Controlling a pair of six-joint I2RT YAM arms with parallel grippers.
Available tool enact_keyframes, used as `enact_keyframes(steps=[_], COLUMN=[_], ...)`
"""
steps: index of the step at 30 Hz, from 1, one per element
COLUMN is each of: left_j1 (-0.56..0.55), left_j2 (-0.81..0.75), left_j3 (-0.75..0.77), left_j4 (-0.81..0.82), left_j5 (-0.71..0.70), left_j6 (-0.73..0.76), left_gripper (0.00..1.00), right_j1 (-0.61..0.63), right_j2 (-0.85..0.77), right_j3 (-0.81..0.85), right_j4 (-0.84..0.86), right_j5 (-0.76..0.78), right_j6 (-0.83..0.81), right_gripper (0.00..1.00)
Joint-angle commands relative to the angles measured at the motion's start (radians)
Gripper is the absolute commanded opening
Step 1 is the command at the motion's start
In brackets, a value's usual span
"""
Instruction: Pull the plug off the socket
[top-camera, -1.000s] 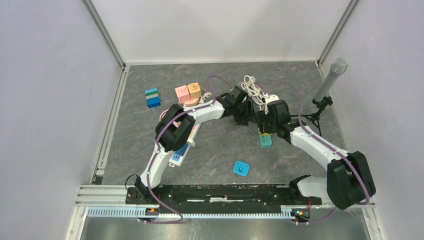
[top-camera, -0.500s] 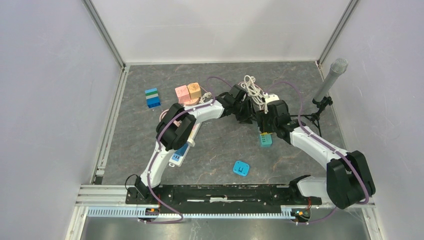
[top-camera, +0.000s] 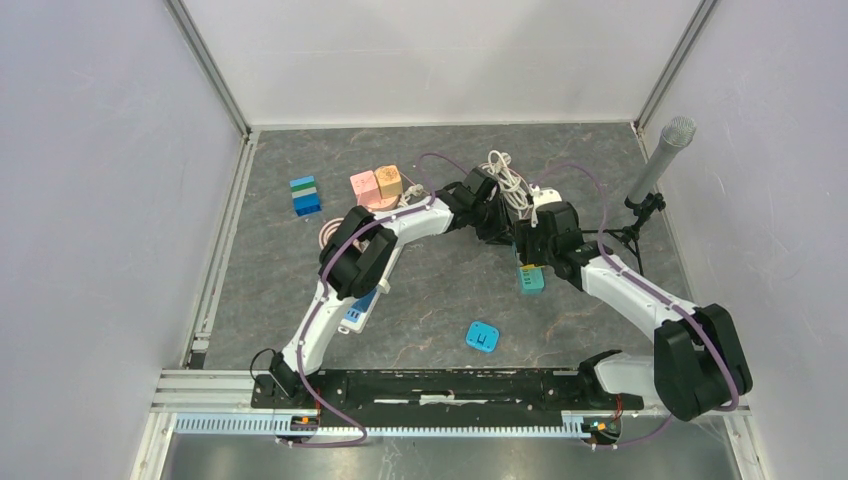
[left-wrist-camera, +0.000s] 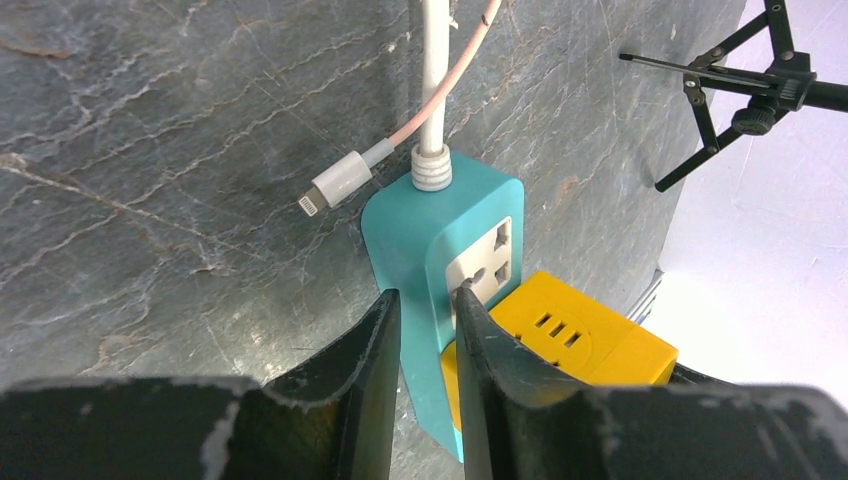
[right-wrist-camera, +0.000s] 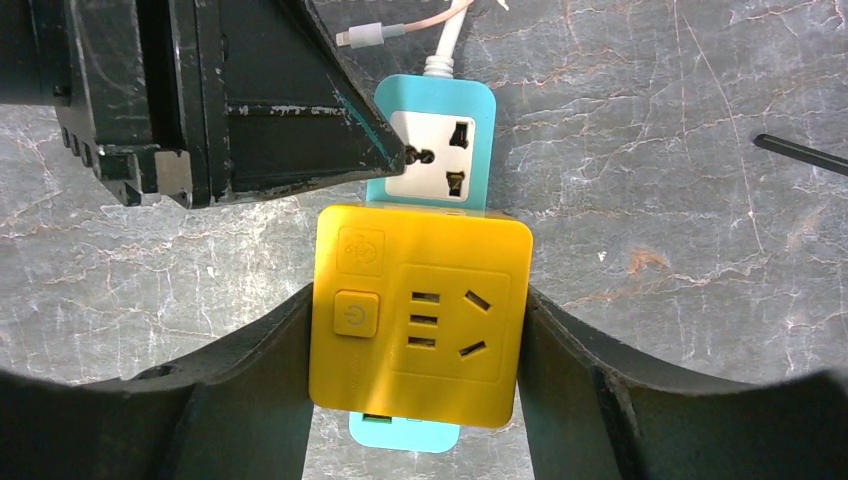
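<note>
Both arms are locked together over the teal power strip (left-wrist-camera: 400, 230), which lies flat on the grey tabletop (left-wrist-camera: 150, 150) in the middle-right of the workspace, its white cord (left-wrist-camera: 430, 70) running away toward the back. Over the last second the left arm has shuffled up and to the right in the overhead view, elbow and wrist both creeping toward the cord bundle, while the strip itself hasn't budged. The left gripper (left-wrist-camera: 425, 305) is now nearly pressed together, pinching the strip's side edge, one fingertip (right-wrist-camera: 395, 155) sitting right on the white socket face next to the empty outlet. That looks like the brace. On the other side, the right gripper (right-wrist-camera: 415, 330) is clamped on the yellow adapter plug (right-wrist-camera: 440, 250), a finger hard against each flank. The plug sits flush on the strip with teal showing above and below it, so by my read it is still fully seated: no pull yet. With the anchor set and the grasp made, the next move calls for a straight lift away from the strip; any tilt risks dragging the strip along. A loose charging-cable connector (left-wrist-camera: 335, 185) lies just beside the strip's cord end, out of the way.
</note>
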Motion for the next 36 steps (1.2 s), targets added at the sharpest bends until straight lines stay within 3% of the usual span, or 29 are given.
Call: enact_keyframes(steps=[1,14,19,21,23,24,31,36], left_j1=[-0.007,-0.007,-0.006,-0.007,-0.007,-0.007,-0.007,-0.007], left_j2=[0.071,0.096,0.118,0.122,0.121,0.12,0.123,0.126], left_j3=[-0.021,-0.046,-0.022,-0.022,-0.026,-0.028,-0.032,-0.036], left_j4=[-0.238,-0.266,-0.313,-0.313,-0.305,-0.302,-0.292,-0.292], left_j5=[-0.048,-0.041,-0.052,-0.041,-0.036,-0.033,-0.027,-0.026], left_j6=[0.054,0.072,0.087,0.086,0.082,0.079,0.069,0.066], left_gripper=[0.32,0.31,0.27,0.27,0.27,0.27,0.27,0.28], right_j1=[0.0,-0.001,0.001,0.002,0.002,0.002,0.002,0.002], right_j2=[-0.022,-0.189,-0.164,-0.128,-0.096,-0.087,-0.034,-0.037], right_j3=[-0.02,-0.185,-0.153,-0.089,-0.045,-0.027,0.007,0.002], right_j4=[0.061,0.263,0.198,0.108,0.037,0.012,-0.069,-0.028], right_j5=[-0.045,-0.029,0.033,0.032,0.039,0.047,0.078,0.039], right_j6=[0.041,-0.044,-0.035,-0.014,0.009,0.02,0.012,-0.016], right_gripper=[0.0,0.0,0.01,0.38,0.6,0.66,0.83,0.8])
